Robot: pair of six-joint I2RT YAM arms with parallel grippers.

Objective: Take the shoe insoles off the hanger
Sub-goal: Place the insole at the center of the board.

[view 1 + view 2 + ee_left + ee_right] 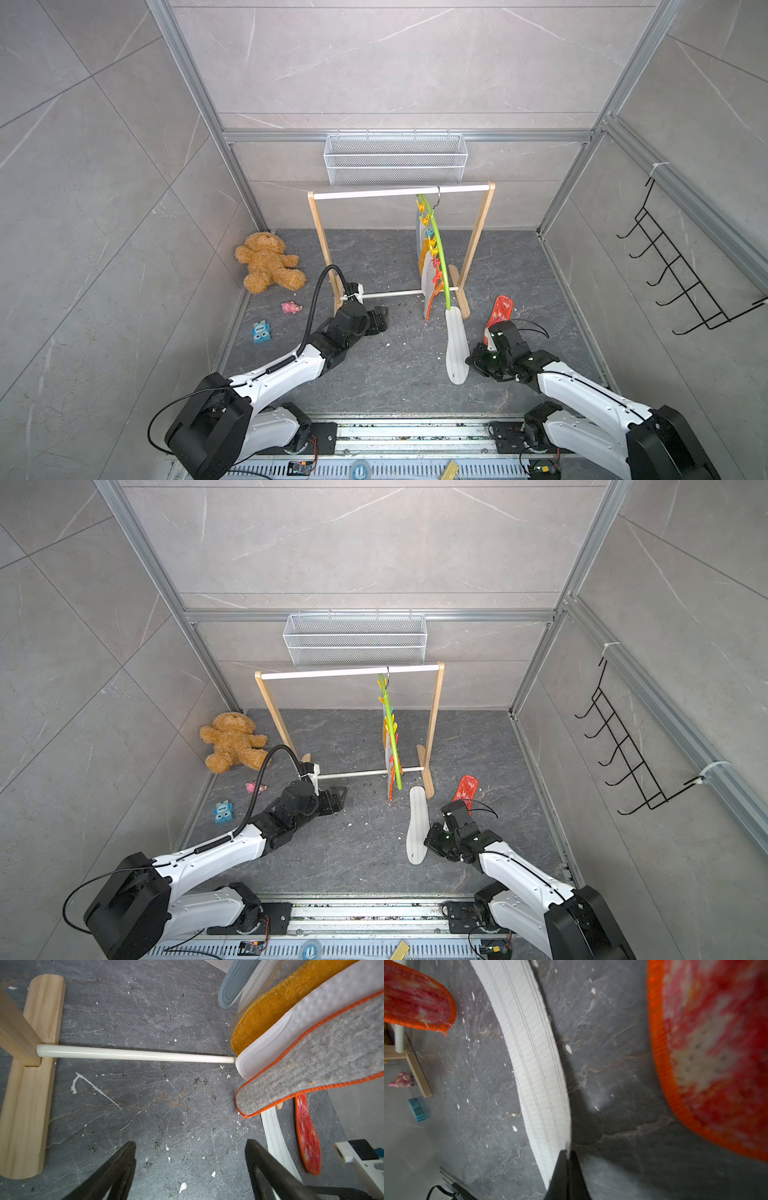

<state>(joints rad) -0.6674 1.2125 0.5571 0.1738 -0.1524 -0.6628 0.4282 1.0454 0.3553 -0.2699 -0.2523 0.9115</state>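
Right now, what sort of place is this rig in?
Probably a mock laundry corner inside a robot test cell: tiled walls on an aluminium frame, a wooden rack holding a hanger of insoles, and a wire basket.

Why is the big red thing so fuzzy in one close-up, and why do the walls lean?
Right wrist view: the red mesh insole sits very near the lens, so it blurs; the striped insole is sharp. Both top views: a wide lens splays the frame posts outward; light is soft, shadows faint.
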